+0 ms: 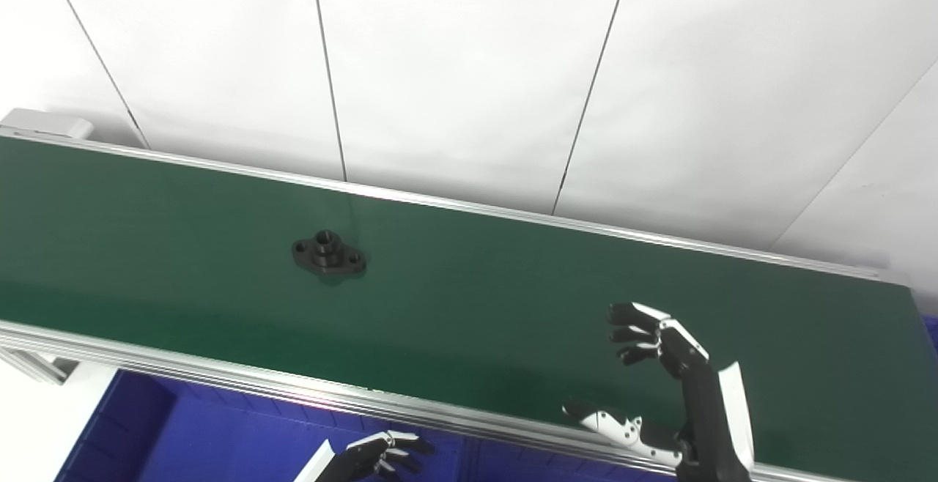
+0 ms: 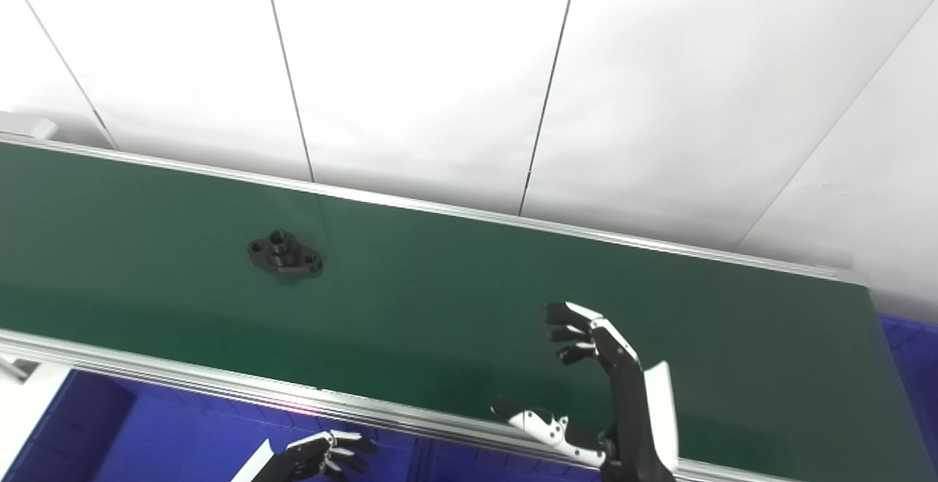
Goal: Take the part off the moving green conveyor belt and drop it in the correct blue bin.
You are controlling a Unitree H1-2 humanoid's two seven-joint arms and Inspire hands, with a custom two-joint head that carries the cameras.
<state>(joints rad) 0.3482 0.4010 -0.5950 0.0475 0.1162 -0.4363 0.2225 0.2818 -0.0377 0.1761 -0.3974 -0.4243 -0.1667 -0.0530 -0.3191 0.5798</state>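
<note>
A black metal flange part (image 1: 329,253) is lying flat on the green conveyor belt (image 1: 513,306), left of the belt's middle and nearer its far rail than its near one. The part is showing a flat, roughly oval base plate with a bolt hole at each end and a short round hub with a hollow bore standing up from its centre. Its dark matte finish is giving off only a faint sheen, and it is sitting alone on the belt, touching nothing else.

The right hand (image 1: 663,379) is hovering above the belt's near right portion, well apart from the part. It is holding nothing: its fingers (image 1: 634,333) are spread and curled slightly toward the left, and its thumb (image 1: 612,423) is sticking out low toward the near rail, leaving a wide gap.

The left hand (image 1: 377,456) is showing only partly at the bottom edge, below the belt's aluminium rail (image 1: 220,376) and over a blue bin (image 1: 183,438). Its fingers are loosely bent with gaps between them, and it is gripping nothing.

A white panelled wall (image 1: 469,64) is rising behind the conveyor.
</note>
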